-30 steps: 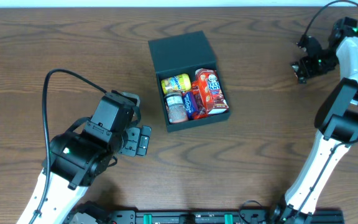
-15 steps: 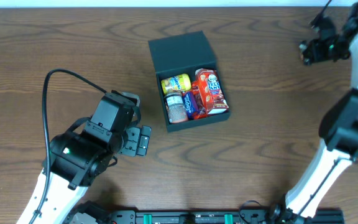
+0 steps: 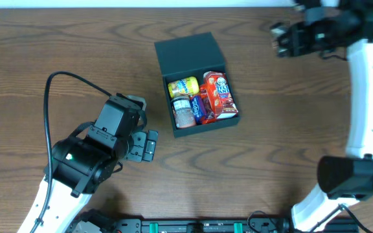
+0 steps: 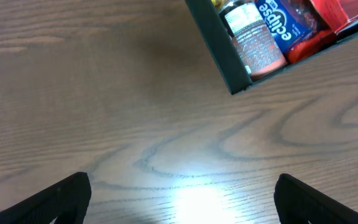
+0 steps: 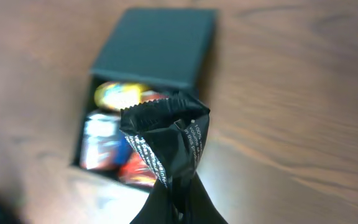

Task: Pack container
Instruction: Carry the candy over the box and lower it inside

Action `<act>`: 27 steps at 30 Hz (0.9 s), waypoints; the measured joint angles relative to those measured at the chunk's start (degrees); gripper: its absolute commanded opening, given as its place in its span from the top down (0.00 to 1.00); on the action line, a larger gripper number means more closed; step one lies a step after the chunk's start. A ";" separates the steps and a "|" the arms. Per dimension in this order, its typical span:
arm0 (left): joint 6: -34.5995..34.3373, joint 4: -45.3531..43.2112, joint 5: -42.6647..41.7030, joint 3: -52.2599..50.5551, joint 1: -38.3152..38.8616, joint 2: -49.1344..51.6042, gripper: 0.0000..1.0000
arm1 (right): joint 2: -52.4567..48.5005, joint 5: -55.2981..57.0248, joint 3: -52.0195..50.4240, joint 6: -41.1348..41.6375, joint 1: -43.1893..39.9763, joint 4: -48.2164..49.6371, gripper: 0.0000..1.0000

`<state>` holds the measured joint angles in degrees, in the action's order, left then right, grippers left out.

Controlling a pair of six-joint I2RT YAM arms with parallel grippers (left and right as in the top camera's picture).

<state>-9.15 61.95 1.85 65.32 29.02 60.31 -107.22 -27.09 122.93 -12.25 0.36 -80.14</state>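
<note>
Blue pk [image 4: 283, 20] reads "eclipse", in container [image 4: 221, 46] beside white-label can [image 4: 253, 38].

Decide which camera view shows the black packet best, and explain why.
The right wrist view: the black packet fills the centre, its crimped top and white print plain. Overhead, it is lost in the dark shapes at the right hand. The left wrist view shows only a corner of the container, no packet.
</note>
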 measured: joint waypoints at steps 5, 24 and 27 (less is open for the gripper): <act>0.00 0.24 0.02 0.00 0.00 -1.20 0.05 | -0.15 -1.55 -2.40 3.85 7.61 -0.13 0.98; 0.00 3.80 2.43 0.00 0.00 -6.10 0.05 | -0.22 8.74 -30.86 24.37 28.06 23.96 0.99; 0.00 3.80 2.49 0.00 0.00 -6.10 0.05 | -0.22 12.41 -31.36 26.34 27.93 24.81 0.99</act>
<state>-9.15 65.76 4.34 65.32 29.02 54.22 -107.44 -14.68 91.57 14.09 28.29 -55.33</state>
